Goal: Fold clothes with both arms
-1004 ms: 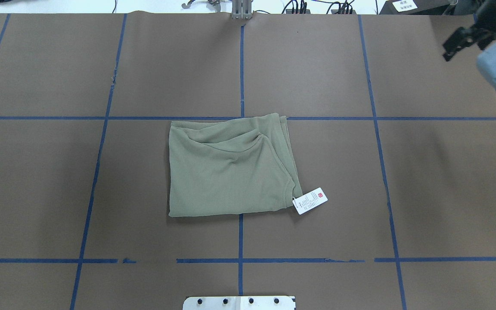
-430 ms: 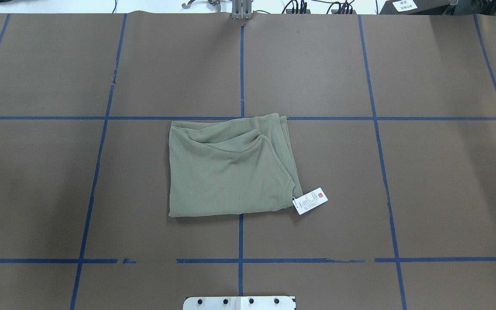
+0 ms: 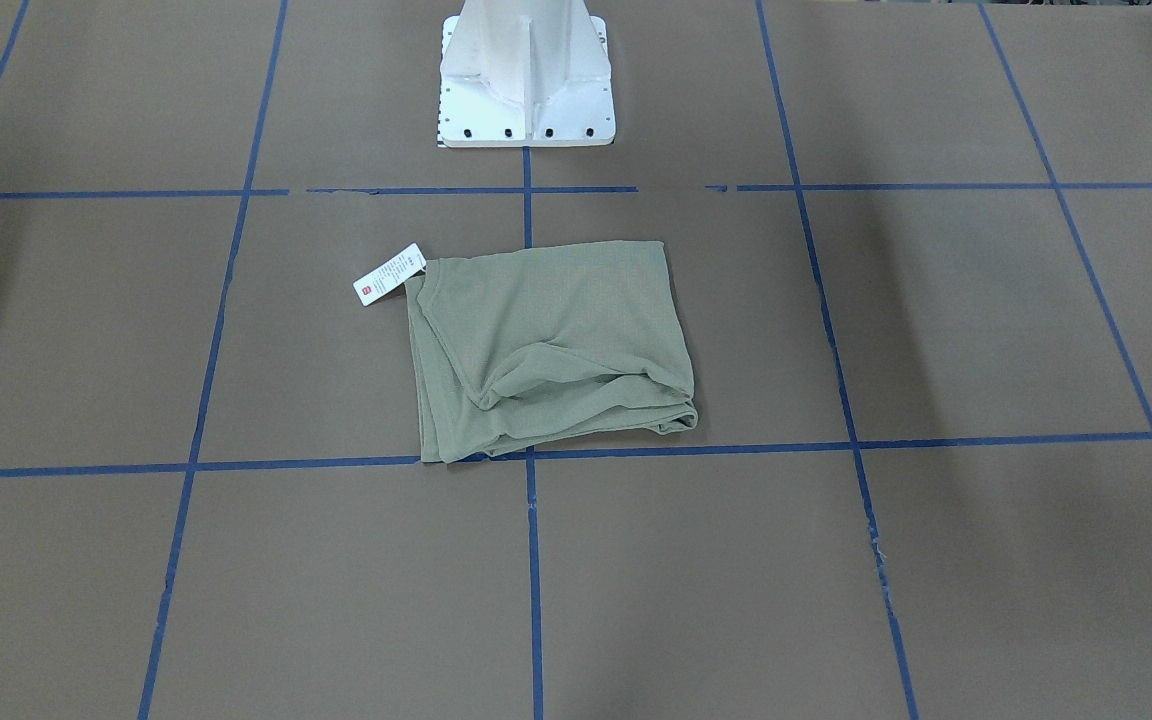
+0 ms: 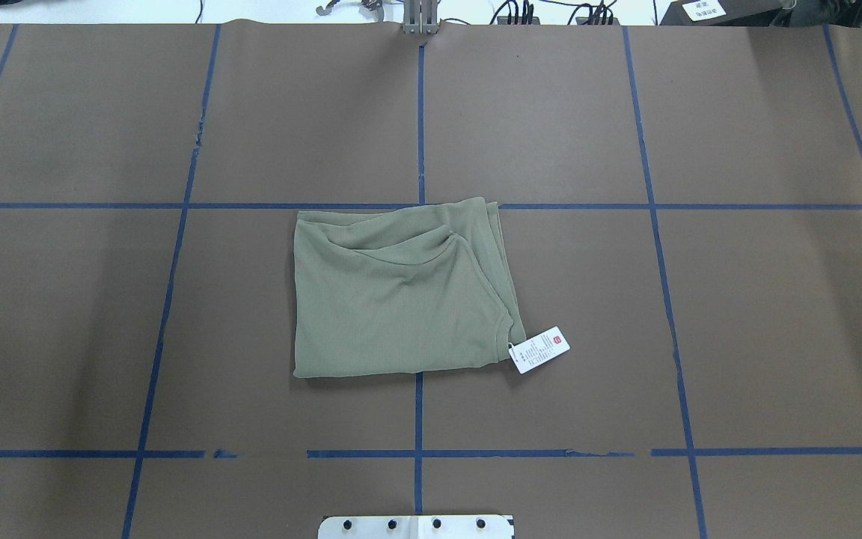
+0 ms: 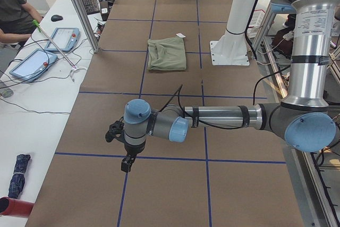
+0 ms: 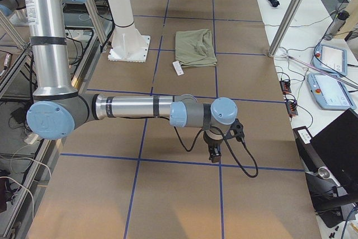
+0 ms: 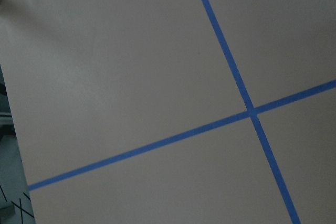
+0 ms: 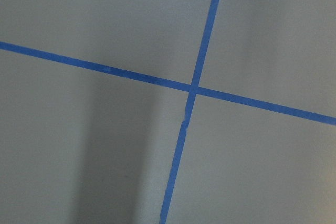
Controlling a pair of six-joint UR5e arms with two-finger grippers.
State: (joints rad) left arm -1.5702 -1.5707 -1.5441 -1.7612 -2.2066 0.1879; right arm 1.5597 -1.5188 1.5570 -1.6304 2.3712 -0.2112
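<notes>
The olive-green shirt [image 4: 393, 299] lies folded into a rough rectangle at the middle of the table, with creases near its far edge. It also shows in the front view [image 3: 556, 340] and both side views [image 5: 167, 52] [image 6: 194, 47]. Its white hang tag [image 4: 541, 349] lies on the table at the shirt's near right corner. Neither arm shows in the overhead or front view. The left gripper [image 5: 126, 163] hangs far out over the table's left end. The right gripper [image 6: 214, 154] hangs far out over the right end. I cannot tell whether either is open or shut. Both are well away from the shirt.
The white base pedestal [image 3: 526, 80] stands in front of the shirt on the robot's side. Blue tape lines grid the brown table cover [image 4: 775, 314]. A side bench with tablets [image 5: 32, 62] and cables, a metal post [image 5: 79, 9] and a seated person [image 5: 16, 9] are beyond the far edge.
The right arm's gripper and wrist, at the overhead view's top right a second ago, have left that view. The shirt and tag have not moved.
</notes>
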